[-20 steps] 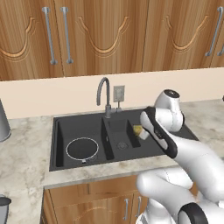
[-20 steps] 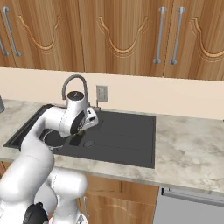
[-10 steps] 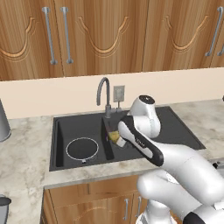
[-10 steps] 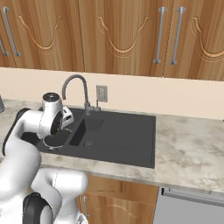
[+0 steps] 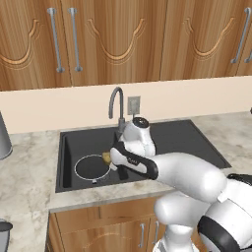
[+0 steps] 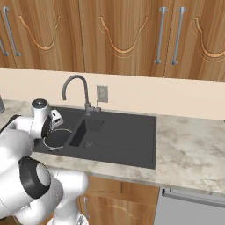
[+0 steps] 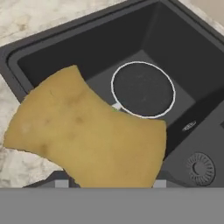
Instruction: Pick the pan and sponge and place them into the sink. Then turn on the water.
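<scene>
My tool (image 5: 114,160) is clamped on the sponge (image 7: 87,131) and holds it above the left basin of the sink (image 5: 69,142). The pan (image 7: 143,89) lies on that basin's floor at 1 o'clock from the sponge in the hand view, just beyond it.

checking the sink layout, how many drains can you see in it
1 for sure: a round drain in the sink's basin next to the pan's. The pan may hide another.

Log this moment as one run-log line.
pan: in left basin of sink | sponge: held in gripper above that basin | faucet: no stream visible
</scene>
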Robot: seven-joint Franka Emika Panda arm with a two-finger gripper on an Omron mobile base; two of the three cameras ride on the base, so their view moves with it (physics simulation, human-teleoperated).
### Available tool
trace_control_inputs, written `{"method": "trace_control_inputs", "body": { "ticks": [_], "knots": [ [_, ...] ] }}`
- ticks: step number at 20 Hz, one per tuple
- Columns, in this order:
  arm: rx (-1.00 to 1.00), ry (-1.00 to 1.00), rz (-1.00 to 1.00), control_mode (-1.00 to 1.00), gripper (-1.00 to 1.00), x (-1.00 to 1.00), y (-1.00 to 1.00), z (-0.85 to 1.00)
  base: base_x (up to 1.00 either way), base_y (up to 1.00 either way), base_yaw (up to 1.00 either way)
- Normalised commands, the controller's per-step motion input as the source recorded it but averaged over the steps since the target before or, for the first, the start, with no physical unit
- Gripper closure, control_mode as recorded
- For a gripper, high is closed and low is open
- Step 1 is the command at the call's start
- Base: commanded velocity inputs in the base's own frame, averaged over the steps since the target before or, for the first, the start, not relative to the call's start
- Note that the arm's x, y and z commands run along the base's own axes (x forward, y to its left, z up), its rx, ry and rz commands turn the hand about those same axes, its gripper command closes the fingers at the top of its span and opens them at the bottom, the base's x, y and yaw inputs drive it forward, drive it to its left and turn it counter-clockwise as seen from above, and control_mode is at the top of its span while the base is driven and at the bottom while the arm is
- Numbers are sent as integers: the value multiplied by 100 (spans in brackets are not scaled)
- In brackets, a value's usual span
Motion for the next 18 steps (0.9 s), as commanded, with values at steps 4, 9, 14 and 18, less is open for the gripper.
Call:
{"method": "trace_control_inputs", "body": {
  "ticks": [4, 9, 14, 18],
  "knots": [
    [0, 0, -1, -100, 100, 47, 18, -39, 0, 0, 0],
    [0, 1, -2, -100, 100, 27, 25, -31, 0, 0, 0],
    [0, 3, -2, -100, 100, 27, 25, -37, 0, 0, 0],
    [0, 0, -1, -100, 100, 39, 9, -31, 0, 0, 0]
  ]
}}
